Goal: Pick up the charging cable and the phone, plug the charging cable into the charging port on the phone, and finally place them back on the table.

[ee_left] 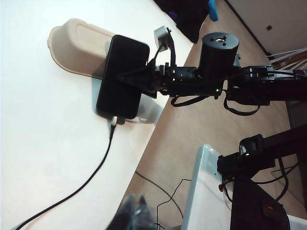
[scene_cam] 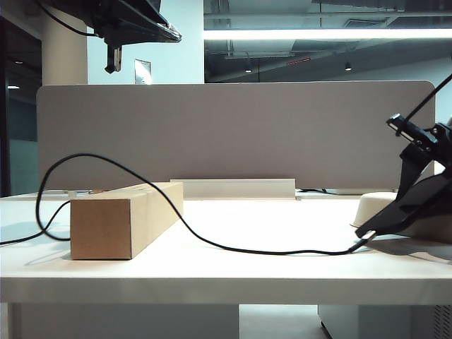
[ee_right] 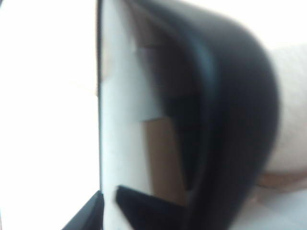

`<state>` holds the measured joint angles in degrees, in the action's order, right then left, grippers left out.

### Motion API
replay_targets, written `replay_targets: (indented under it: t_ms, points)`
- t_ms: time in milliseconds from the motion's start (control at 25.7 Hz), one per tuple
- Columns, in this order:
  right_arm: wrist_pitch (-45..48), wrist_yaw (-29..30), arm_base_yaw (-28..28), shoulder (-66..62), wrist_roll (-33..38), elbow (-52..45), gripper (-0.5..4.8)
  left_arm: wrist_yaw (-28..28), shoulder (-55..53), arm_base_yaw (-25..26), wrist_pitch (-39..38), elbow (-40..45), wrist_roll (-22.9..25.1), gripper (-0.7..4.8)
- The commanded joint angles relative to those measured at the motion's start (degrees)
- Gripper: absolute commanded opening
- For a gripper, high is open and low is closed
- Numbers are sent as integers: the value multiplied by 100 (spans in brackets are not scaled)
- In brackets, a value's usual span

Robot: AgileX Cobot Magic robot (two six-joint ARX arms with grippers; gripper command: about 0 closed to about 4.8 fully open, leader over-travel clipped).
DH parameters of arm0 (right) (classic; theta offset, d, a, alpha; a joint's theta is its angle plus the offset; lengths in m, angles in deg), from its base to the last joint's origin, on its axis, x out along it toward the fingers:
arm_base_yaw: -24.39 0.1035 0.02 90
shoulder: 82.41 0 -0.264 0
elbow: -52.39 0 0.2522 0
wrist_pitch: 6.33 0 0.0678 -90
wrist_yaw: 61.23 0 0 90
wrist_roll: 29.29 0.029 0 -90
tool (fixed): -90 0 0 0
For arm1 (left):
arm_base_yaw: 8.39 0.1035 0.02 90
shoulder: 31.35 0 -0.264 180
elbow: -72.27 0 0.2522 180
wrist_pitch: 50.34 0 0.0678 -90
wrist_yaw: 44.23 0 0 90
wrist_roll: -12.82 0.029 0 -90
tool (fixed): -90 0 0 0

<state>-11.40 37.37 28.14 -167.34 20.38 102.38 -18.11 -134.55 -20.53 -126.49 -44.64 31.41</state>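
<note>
Phone (ee_left: pixel 123 76) (cable (ee_left: pixel 91 175) plugged) between right gripper (ee_left: pixel 144 79) fingers (ee_left: pixel 139 72) — left gripper (ee_left: pixel 135 215) apart.

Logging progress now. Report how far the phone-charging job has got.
Done: the thin black charging cable is plugged into the black slab phone's short edge. In hand: the right gripper flanks the tilted phone, plugged end down by the white table; the left gripper hangs shut, high up. Left: lay it flat, release.

A black charging cable (scene_cam: pixel 212 244) runs across the white table (scene_cam: pixel 226 282), past a cardboard box (scene_cam: pixel 123 219) near the left edge, to the tilted phone (scene_cam: pixel 409 208) at the right edge.
</note>
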Motion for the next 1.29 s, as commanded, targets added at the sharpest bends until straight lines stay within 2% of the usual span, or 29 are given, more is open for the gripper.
replay_targets:
  t_ms: [39,117,273,428,740,974,1285]
  points:
    - [-101,-50,-7,46,-13,31,172,-61,35,9,-17,-33,46,-6]
    - [-227,-83,-37,50,-15,31,188,-68,37,9,-22,-33,46,-6]
    - [-555,-109,-138,57,-17,31,319,-66,52,9,-37,-33,48,-6]
    - [-861,-105,-299,57,-22,31,380,-66,68,9,-28,-33,48,-6]
    - [-1322,50,-575,258,-258,31,382,-66,68,9,-15,-33,48,-6]
    - [-1451,205,-636,962,-343,33,382,-63,68,9,26,-33,48,-6]
    - [-2256,-149,-704,1869,-815,31,382,46,197,52,-28,-31,52,-6]
